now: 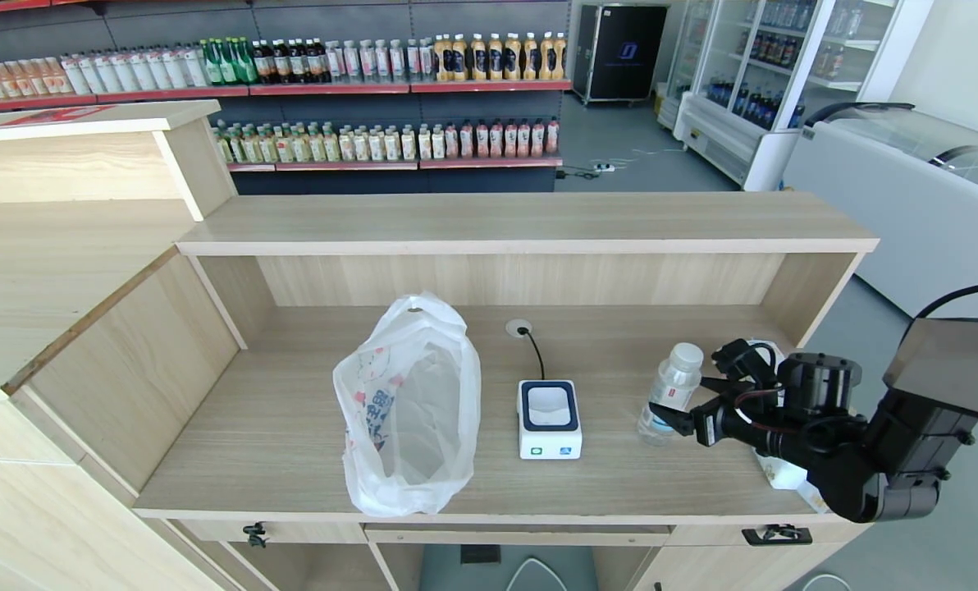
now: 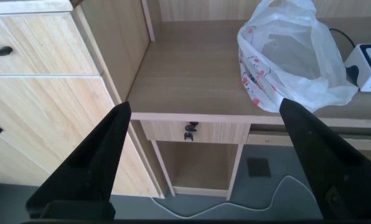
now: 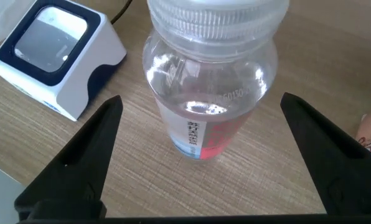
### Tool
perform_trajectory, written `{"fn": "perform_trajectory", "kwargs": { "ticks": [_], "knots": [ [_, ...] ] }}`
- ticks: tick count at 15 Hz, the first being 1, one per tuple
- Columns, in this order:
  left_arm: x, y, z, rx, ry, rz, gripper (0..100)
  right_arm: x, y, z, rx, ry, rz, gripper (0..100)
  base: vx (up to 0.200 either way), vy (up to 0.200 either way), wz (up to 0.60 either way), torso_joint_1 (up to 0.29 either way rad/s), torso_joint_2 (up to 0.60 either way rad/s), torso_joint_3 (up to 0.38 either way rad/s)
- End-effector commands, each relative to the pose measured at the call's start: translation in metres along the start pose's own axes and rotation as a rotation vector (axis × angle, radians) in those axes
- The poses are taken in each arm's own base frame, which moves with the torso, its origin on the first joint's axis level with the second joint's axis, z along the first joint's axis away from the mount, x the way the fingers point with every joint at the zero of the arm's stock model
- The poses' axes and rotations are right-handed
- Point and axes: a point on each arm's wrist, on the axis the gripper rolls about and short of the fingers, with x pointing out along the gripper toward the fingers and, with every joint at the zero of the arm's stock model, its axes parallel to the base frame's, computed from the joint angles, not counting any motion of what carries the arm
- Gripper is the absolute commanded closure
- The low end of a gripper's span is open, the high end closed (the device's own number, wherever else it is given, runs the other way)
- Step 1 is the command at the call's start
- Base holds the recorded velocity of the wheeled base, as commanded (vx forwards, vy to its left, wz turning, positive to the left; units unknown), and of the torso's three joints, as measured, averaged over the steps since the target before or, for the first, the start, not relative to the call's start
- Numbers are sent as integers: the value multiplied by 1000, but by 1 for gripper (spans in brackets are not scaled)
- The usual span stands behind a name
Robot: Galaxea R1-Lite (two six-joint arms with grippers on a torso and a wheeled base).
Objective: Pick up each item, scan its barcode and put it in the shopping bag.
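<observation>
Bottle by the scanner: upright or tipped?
Upright: the bottle stands on its base on the counter, cap on top.

Matt wood-grain counter [image 1: 292, 427]; clear plastic bottle [image 1: 668, 398]; crinkled plastic shopping bag [image 1: 411, 410]

Upright water bottle [image 3: 211, 81] ahead of spread tool [image 3: 201, 102], scanner [image 3: 55, 56] just beside, wooden counter [image 3: 142, 186]

Light wood surface [image 1: 292, 443]. Left to right on it: white shopping bag [image 1: 411, 402], standing open; scanner [image 1: 550, 419], cabled to a rear grommet [image 1: 519, 327]; upright water bottle [image 1: 671, 392]; white pack [image 1: 784, 478] at right edge.
</observation>
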Motion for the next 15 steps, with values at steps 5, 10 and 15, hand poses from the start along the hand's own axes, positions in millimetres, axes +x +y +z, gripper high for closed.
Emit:
{"fn": "perform_trajectory", "kwargs": {
  "ticks": [5, 10, 15],
  "knots": [
    [0, 0, 0, 0, 0, 1, 0, 10, 0, -10, 6, 10, 26, 0, 0, 0, 0, 0, 0, 0],
    [0, 0, 0, 0, 0, 1, 0, 25, 3, -6, -12, -21, 48, 0, 0, 0, 0, 0, 0, 0],
    [0, 0, 0, -2, 0, 1, 0, 38, 3, -9, -16, -34, 54, 0, 0, 0, 0, 0, 0, 0]
  ]
}}
